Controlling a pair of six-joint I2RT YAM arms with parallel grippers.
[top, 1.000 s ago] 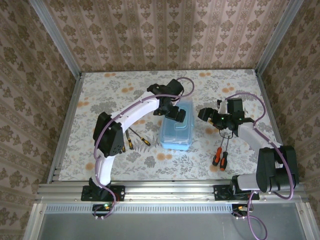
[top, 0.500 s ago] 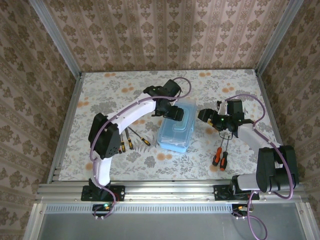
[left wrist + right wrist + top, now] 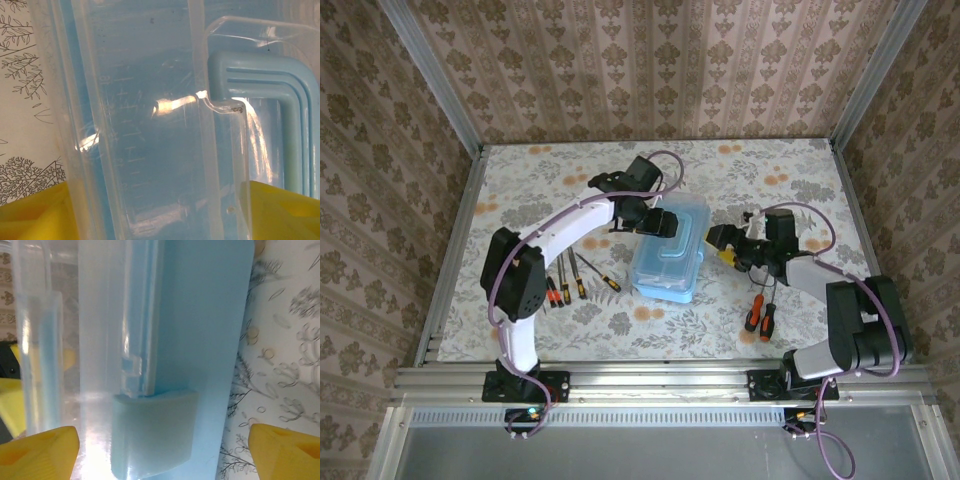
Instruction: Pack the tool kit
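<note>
The light-blue translucent case [image 3: 670,265] of the tool kit lies mid-table with its lid down. My left gripper [image 3: 655,222] sits on its far left corner. In the left wrist view the yellow fingertips [image 3: 35,215] press both sides of the clear lid's edge, next to the blue handle [image 3: 280,80]. My right gripper [image 3: 718,240] is at the case's right side, open. Its fingertips [image 3: 40,450] stand wide on either side of the blue latch [image 3: 152,432] without touching it. Screwdrivers [image 3: 582,280] lie left of the case, and two more screwdrivers [image 3: 760,315] lie to its right.
The flowered table [image 3: 540,180] is fenced by metal rails [image 3: 450,260] at left and right and a patterned back wall. The screwdrivers on the right lie just under my right forearm [image 3: 810,270].
My left gripper's jaws narrowed onto the lid and moved left, and the case shifted and turned left with them. My right gripper slid left up to the case's latch side.
</note>
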